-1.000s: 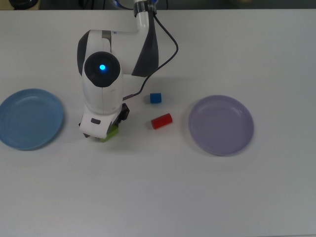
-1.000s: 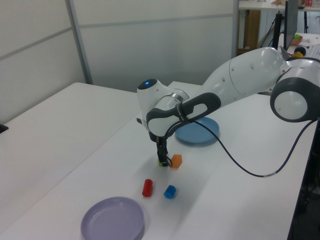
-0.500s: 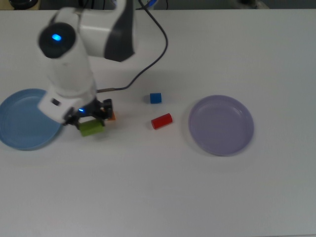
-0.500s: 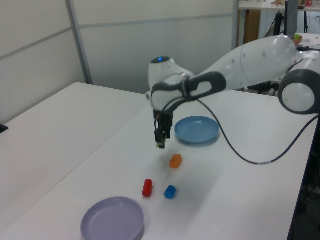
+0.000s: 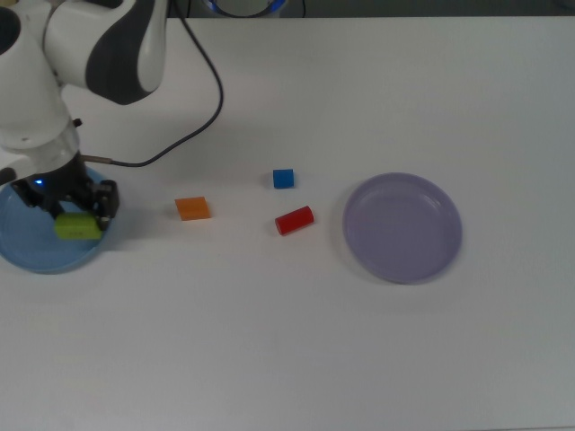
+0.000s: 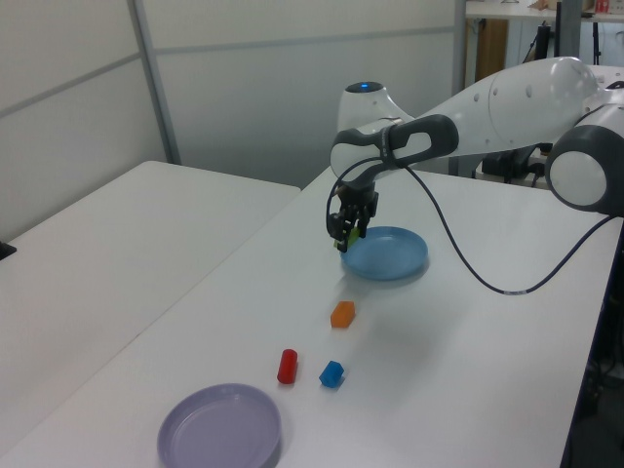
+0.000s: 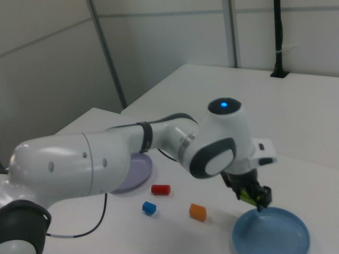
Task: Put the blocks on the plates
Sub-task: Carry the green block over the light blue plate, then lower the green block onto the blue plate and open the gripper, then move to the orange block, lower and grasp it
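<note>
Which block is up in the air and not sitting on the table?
The green block. The gripper holds it in its jaws above the light blue plate, while the orange block, red block and blue block lie on the table.

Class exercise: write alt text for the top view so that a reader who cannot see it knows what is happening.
A white robot arm's gripper holds a green block above a light blue plate at the top view's left. An orange block, blue cube and red cylinder lie on the white table; a lavender plate sits empty on the top view's right.

Glossy plastic plates (image 5: 402, 227), matt table (image 5: 296, 341)
</note>
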